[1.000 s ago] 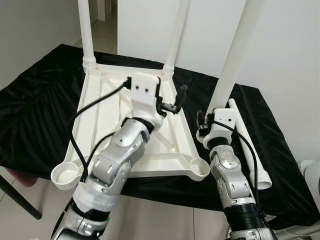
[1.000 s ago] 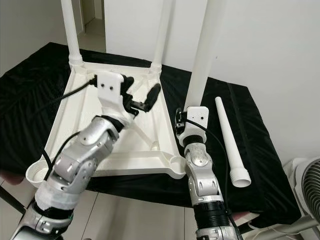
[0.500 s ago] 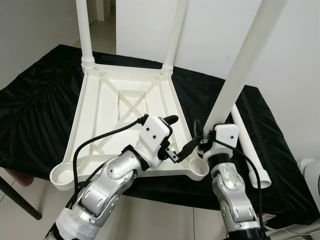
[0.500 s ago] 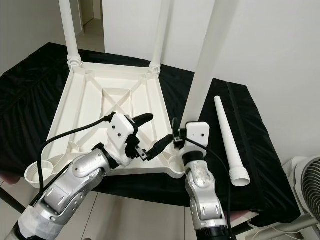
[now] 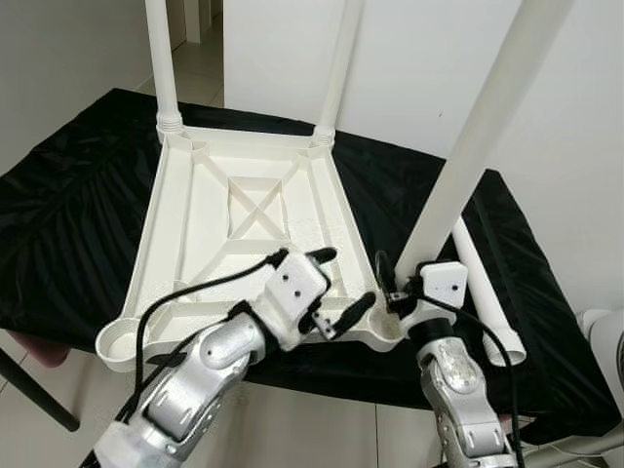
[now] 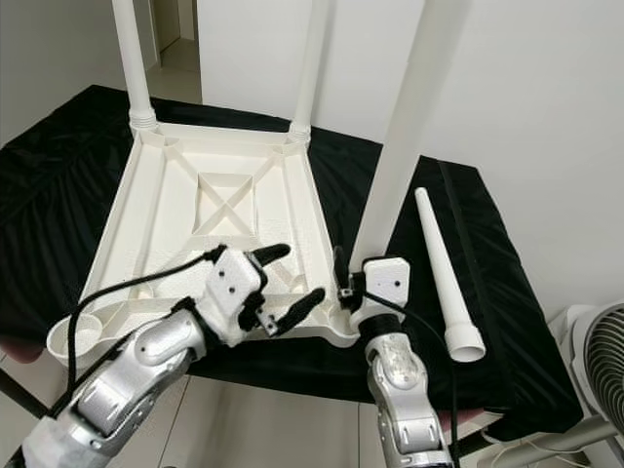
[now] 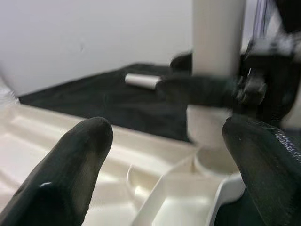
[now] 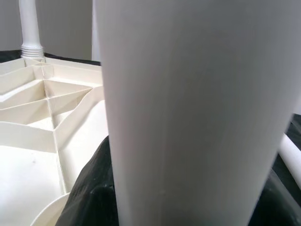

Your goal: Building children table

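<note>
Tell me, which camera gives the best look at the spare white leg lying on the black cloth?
The right eye view: the spare leg shows whole, lying loose on the black cloth beside the upturned tabletop. The left eye view has its upper end behind the held leg. The left wrist view catches a blurred end; the right wrist view, a sliver.

Left tool (image 5: 336, 284) spread; right tool (image 5: 390, 283) apparently clamped.

Held table leg (image 5: 475, 146) and two fitted legs (image 5: 161, 58) cut off by top edge; left wrist view blurred.
</note>
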`<state>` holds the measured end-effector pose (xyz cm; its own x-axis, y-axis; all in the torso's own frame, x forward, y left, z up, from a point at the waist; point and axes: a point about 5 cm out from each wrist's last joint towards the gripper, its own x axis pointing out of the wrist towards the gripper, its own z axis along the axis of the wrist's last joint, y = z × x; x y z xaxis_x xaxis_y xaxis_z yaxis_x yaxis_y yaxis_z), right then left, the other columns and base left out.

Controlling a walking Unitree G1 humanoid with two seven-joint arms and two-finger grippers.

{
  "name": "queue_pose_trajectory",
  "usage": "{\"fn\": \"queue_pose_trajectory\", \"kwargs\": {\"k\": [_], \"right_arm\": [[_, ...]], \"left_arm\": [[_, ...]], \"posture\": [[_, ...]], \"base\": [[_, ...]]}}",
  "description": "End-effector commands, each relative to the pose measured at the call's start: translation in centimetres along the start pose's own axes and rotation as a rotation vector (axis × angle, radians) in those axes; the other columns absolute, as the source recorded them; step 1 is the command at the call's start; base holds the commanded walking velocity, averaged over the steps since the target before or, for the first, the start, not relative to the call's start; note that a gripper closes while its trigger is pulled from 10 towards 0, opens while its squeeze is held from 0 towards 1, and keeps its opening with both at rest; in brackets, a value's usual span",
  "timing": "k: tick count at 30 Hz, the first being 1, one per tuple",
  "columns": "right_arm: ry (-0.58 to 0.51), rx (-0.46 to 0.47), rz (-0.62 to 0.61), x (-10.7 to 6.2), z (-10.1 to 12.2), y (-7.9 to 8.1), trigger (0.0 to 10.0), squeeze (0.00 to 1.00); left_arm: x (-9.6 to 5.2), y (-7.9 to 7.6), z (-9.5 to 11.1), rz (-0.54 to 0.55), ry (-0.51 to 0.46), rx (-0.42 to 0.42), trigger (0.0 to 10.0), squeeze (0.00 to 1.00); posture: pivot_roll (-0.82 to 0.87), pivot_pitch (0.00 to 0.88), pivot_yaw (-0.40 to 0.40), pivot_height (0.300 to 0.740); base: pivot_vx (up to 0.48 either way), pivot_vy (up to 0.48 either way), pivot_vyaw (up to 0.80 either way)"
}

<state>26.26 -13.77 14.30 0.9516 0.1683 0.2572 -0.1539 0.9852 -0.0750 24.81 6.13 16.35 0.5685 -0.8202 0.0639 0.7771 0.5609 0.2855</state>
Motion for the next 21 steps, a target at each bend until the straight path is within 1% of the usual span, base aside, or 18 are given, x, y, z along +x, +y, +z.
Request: {"fn": "queue_pose_trajectory", "kwargs": {"k": [1, 6, 8, 10, 15, 18, 21], "right_arm": [[-0.002, -0.018, -0.002, -0.5, -0.1, -0.7, 10.0, 0.00], [0.014, -0.023, 0.007, -1.1, -0.4, -0.9, 10.0, 0.00], [0.026, -0.016, 0.028, -1.3, -0.9, -0.8, 10.0, 0.00], [0.048, -0.016, 0.058, -1.3, -1.6, -0.5, 10.0, 0.00], [0.073, -0.022, 0.090, -1.3, -2.4, -0.1, 10.0, 0.00], [0.085, -0.008, 0.110, -1.2, -2.7, 0.1, 10.0, 0.00], [0.089, -0.008, 0.123, -1.2, -2.7, 0.2, 10.0, 0.00]], "left_arm": [[-0.2, -0.8, -0.3, -0.131, 0.017, -0.002, 10.0, 0.00], [-0.2, -1.0, -0.2, -0.147, 0.019, -0.025, 10.0, 0.00], [-0.1, -1.2, 0.2, -0.148, -0.006, -0.074, 10.0, 0.00], [0.0, -1.3, 0.2, -0.157, -0.001, -0.102, 10.0, 0.00], [0.0, -1.1, -0.2, -0.142, 0.033, -0.104, 10.0, 0.00], [0.1, -1.2, -0.5, -0.144, 0.068, -0.127, 10.0, 0.00], [0.1, -1.2, -0.5, -0.144, 0.068, -0.127, 10.0, 0.00]], "posture": [[-0.01, 0.005, -0.133, 0.740], [-0.01, 0.005, -0.134, 0.740], [-0.02, 0.004, -0.130, 0.740], [-0.01, 0.000, -0.131, 0.740], [-0.01, 0.000, -0.131, 0.740], [0.00, 0.000, -0.132, 0.740], [0.00, 0.000, -0.133, 0.740]], "base": [[0.000, 0.000, 0.00], [0.000, 0.000, 0.00], [0.000, 0.000, 0.00], [0.000, 0.000, 0.00], [0.000, 0.000, 0.00], [0.000, 0.000, 0.00], [0.000, 0.000, 0.00]]}}
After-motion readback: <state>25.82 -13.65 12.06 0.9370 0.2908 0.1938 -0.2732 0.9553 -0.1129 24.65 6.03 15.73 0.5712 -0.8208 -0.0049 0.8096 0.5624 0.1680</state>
